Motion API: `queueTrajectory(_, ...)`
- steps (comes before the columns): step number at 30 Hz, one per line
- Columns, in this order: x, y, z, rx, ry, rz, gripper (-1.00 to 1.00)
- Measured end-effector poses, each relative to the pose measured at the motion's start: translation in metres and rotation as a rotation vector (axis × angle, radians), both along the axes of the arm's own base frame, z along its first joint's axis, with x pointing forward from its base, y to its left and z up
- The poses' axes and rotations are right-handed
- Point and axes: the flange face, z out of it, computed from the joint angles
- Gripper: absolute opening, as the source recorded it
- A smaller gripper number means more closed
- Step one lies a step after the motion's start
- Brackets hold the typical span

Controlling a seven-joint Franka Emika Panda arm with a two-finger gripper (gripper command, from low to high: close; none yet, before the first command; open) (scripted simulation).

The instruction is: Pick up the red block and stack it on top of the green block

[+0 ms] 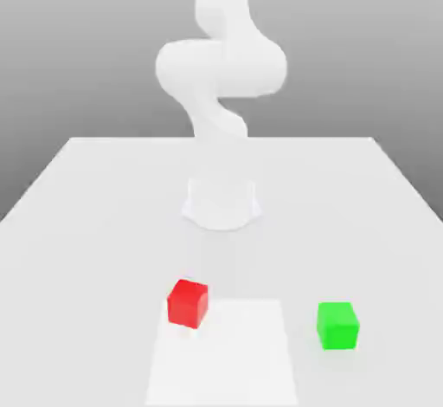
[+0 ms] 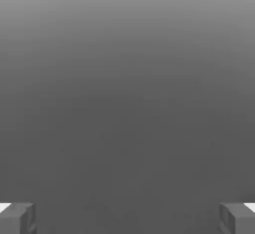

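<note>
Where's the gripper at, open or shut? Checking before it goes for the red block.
Gripper: open, fingers wide apart, holding nothing.

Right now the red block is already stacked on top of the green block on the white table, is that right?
Not quite. The red block isn't stacked; it sits on the white table apart from the green block, toward the exterior view's left. The exterior view shows both resting separately on the surface.

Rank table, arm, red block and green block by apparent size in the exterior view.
1. table
2. arm
3. red block and green block: look about alike, so no ranking between them.
</note>
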Motion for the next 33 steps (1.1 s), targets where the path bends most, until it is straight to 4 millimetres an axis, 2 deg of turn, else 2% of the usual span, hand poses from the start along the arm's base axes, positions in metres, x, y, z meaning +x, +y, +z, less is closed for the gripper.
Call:
queueTrajectory(4,0.036,-0.012,-0.099,0.023,0.149,-0.055,0.00)
queueTrajectory(6,0.044,-0.019,-0.149,0.034,0.222,-0.084,0.00)
queueTrajectory(9,0.046,-0.028,-0.224,0.053,0.333,-0.128,0.00)
queueTrajectory(13,0.026,-0.039,-0.325,0.080,0.490,-0.192,0.00)
queueTrajectory(18,-0.026,-0.047,-0.448,0.116,0.688,-0.274,0.00)
queueTrajectory(20,-0.032,-0.049,-0.474,0.120,0.708,-0.285,0.00)
queueTrajectory(24,-0.036,-0.048,-0.511,0.120,0.714,-0.285,0.00)
queueTrajectory(25,-0.036,-0.048,-0.516,0.120,0.715,-0.285,-1.00)
queueTrajectory(31,-0.036,-0.048,-0.518,0.120,0.714,-0.285,-1.00)
queueTrajectory(33,-0.036,-0.048,-0.510,0.120,0.714,-0.285,-1.00)
